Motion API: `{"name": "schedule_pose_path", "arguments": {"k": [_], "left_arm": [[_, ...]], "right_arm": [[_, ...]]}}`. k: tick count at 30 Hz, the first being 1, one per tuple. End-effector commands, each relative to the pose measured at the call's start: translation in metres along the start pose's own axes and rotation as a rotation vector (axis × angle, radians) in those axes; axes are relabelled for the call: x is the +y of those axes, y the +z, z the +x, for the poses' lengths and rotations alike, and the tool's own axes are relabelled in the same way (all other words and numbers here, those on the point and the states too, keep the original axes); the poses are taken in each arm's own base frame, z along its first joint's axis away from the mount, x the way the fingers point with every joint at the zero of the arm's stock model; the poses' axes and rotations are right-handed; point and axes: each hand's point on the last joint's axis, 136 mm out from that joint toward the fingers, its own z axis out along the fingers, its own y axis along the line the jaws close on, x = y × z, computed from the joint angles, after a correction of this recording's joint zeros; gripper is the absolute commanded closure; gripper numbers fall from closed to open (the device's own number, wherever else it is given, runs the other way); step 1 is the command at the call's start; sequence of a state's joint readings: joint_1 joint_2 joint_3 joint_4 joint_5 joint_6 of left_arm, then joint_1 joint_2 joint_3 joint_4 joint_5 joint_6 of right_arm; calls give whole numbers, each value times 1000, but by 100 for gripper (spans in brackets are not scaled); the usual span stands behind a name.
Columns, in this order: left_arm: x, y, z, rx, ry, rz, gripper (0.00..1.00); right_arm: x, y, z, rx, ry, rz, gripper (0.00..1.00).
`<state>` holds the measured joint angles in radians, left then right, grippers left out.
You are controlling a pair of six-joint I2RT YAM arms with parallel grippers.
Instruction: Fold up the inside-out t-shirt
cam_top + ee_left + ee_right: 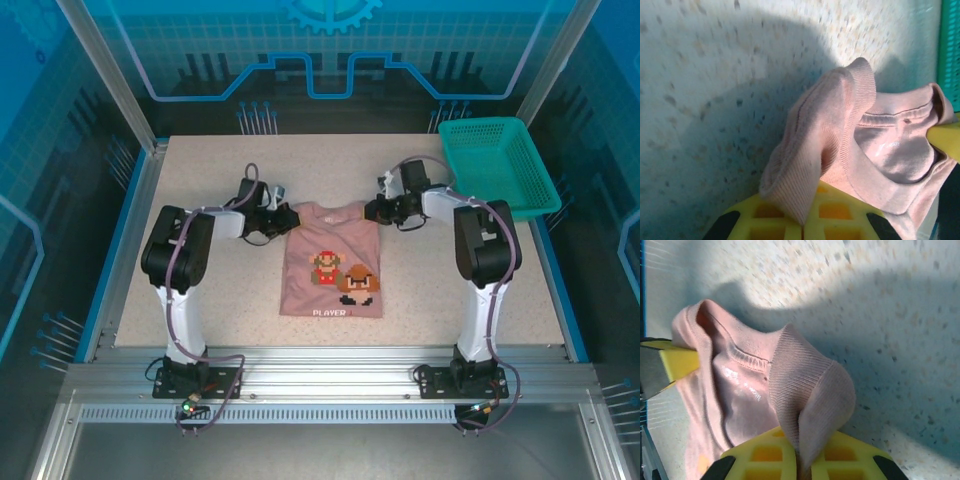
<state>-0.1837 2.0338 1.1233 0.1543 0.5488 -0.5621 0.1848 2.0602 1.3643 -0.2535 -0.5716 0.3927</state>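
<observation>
The t-shirt (332,262) lies flat mid-table as a narrow pink rectangle, its cartoon print facing up. My left gripper (283,218) is at its top left corner and my right gripper (378,210) at its top right corner. In the left wrist view the yellow jaws of the left gripper (807,227) are shut on a pinched fold of the t-shirt's (890,150) ribbed neck edge. The right gripper (805,467) is shut the same way on a ribbed fold of the t-shirt (740,395). Both folds stand lifted a little off the table.
A teal mesh basket (497,165) stands at the table's back right corner, close behind the right arm. The speckled table (200,300) has bare room to the left, right and front of the shirt. Blue rails edge the table.
</observation>
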Motion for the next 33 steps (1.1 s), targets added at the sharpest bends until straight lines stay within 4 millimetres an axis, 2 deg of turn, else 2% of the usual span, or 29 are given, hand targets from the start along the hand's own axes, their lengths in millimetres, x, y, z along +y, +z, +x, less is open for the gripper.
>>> {"name": "schedule_pose_path", "arguments": {"k": [1,6,9,11,14,16,19,21,24,27,28,29,32,33], "left_arm": [[-41,-23,-39,-102,61,109,100],[-87,-51,-89,-232,172,184,100],[-129,-77,-124,-317,262,234,100],[-158,-98,-142,-367,327,250,100],[-192,-126,-154,-425,410,273,100],[-205,-140,-153,-447,444,288,100],[-211,-149,-136,-446,474,319,100],[-202,-146,-117,-437,476,322,100],[-176,-134,-75,-393,442,333,100],[-146,-120,-15,-329,362,357,100],[-136,-117,9,-301,337,359,100],[-126,-113,36,-269,317,354,100],[-105,-106,108,-173,303,305,100],[-100,-104,125,-151,297,279,100]], "right_arm": [[37,-27,-43,-116,-86,-86,100],[69,-60,-99,-237,-165,-105,100],[104,-93,-139,-332,-251,-121,100],[135,-122,-162,-402,-320,-138,100],[167,-156,-175,-467,-401,-144,100],[181,-171,-173,-486,-440,-148,100],[189,-175,-151,-471,-491,-140,100],[183,-168,-127,-438,-504,-130,100],[165,-154,-80,-372,-489,-108,99],[143,-139,-17,-292,-443,-90,98],[137,-136,3,-268,-425,-85,98],[126,-132,31,-234,-394,-71,98],[106,-126,92,-181,-314,-46,98],[96,-122,111,-156,-280,-38,97]]}}
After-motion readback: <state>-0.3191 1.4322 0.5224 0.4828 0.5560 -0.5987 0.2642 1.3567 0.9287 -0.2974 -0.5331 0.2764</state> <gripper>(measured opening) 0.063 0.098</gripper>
